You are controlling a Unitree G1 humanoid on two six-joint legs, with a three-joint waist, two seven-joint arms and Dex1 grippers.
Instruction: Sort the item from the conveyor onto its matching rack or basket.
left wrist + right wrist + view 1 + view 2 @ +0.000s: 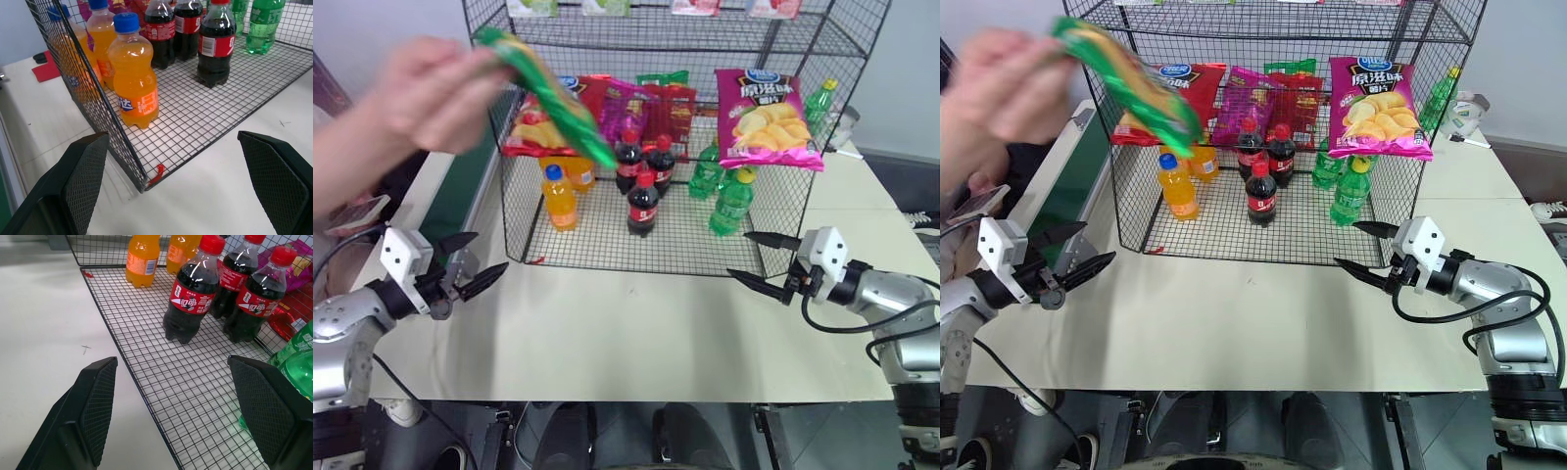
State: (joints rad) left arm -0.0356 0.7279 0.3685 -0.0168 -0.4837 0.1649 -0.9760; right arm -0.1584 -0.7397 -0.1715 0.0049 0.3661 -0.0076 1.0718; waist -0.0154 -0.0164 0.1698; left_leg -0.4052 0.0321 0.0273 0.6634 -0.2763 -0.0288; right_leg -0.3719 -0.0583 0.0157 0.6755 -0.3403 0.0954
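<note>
**Both arms held low and wide, jaws apart**

Your left gripper (468, 264) sits at the lower left of the head view, pointing forward and inward toward the middle. Its two black fingers (80, 181) are spread wide with nothing between them. The silver forearm runs back to the lower left corner.

Your right gripper (762, 259) mirrors it at the lower right, aimed inward and slightly down. Its fingers (95, 406) are also parted and hold nothing. The white wrist block sits just behind them, with the forearm bending back toward the right edge.
</note>
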